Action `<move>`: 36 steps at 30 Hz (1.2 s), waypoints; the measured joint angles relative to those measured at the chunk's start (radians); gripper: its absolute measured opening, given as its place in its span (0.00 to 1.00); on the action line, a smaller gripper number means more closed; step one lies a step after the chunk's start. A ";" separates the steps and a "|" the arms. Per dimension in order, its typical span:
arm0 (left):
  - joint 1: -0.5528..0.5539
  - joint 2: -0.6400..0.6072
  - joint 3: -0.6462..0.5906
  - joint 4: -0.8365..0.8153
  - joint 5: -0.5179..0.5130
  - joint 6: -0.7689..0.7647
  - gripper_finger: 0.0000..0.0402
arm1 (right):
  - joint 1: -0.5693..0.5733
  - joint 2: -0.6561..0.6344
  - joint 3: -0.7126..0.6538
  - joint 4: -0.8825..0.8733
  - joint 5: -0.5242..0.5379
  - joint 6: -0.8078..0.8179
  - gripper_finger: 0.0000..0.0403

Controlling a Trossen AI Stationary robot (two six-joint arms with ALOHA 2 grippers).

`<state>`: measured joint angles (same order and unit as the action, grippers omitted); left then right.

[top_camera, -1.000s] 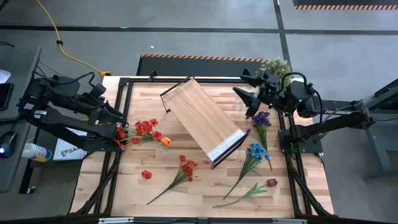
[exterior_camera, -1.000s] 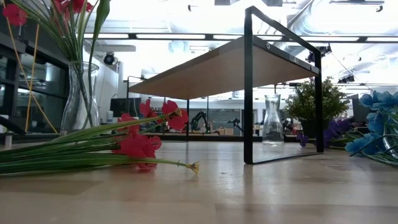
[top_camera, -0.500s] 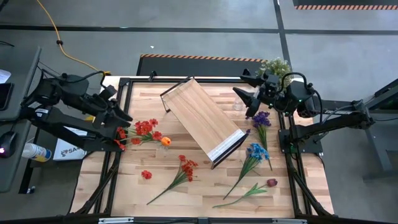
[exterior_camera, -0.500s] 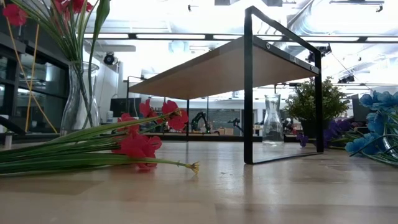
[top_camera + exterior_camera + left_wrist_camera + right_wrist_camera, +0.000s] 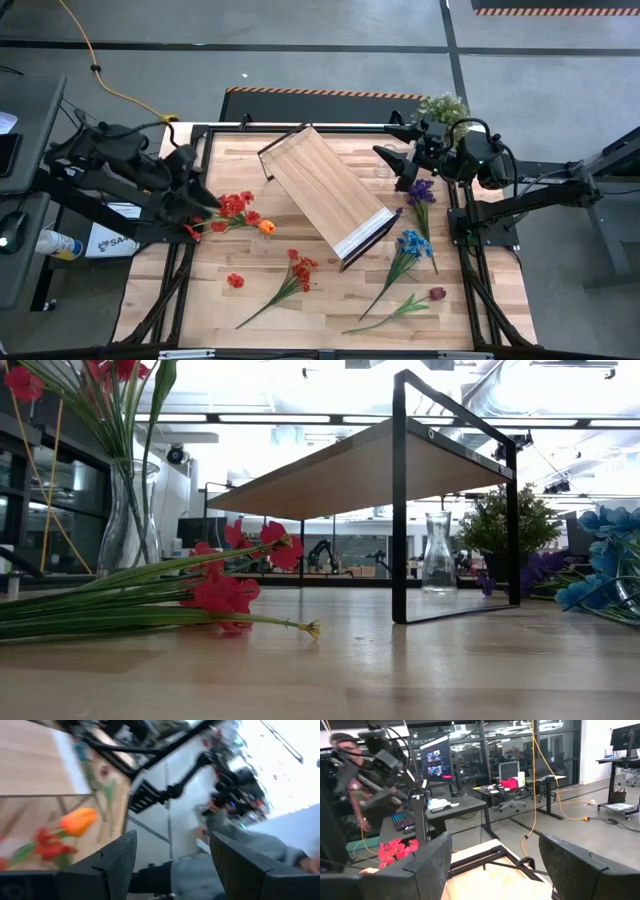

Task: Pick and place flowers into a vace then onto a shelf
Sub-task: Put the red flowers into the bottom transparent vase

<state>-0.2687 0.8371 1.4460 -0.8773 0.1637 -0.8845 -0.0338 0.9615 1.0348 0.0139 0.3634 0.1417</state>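
Green plastic stems and cloth blooms suggest the flowers are very light, limp along their length and apt to slide or bend if pinched at the head; the stem, a little below the bloom, looks the safest place to take hold.

Farthest left, the left gripper (image 5: 196, 196) hangs with its jaws wide and empty, just beside the red-bloomed spray with an orange bud (image 5: 236, 212) standing in a glass vase on the pale plank counter (image 5: 330, 300). Nearer the front edge lie a loose red bloom (image 5: 235, 281) and a long-stemmed red flower (image 5: 290, 275).

In the middle stands the light-wood shelf with a black metal frame (image 5: 325, 193), set askew.

Right of it lie the blue flower (image 5: 410, 246), the dark red flower (image 5: 425, 298) and the purple flower (image 5: 420, 192). A clear glass vase (image 5: 438, 554) stands beyond the shelf; it is fragile and may slip.

The right gripper (image 5: 395, 143) hovers, wide and empty, near the bushy potted plant (image 5: 445, 106).
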 joint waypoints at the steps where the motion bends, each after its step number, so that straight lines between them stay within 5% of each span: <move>1: -0.028 0.012 0.000 0.024 -0.013 0.000 0.70 | 0.000 0.000 0.000 0.000 0.000 0.000 0.71; 7: -0.222 0.092 0.000 0.135 -0.115 -0.004 0.70 | 0.000 0.000 0.000 0.000 0.000 0.000 0.71; 21: -0.620 0.209 0.000 0.148 -0.583 -0.137 0.70 | 0.000 0.000 0.000 0.001 -0.063 0.042 0.71; 36: -0.822 0.367 0.000 0.172 -0.838 -0.342 0.70 | 0.000 0.000 0.000 0.005 -0.086 0.042 0.71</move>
<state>-1.0909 1.2045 1.4460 -0.7055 -0.6741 -1.2262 -0.0339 0.9616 1.0344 0.0193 0.2775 0.1836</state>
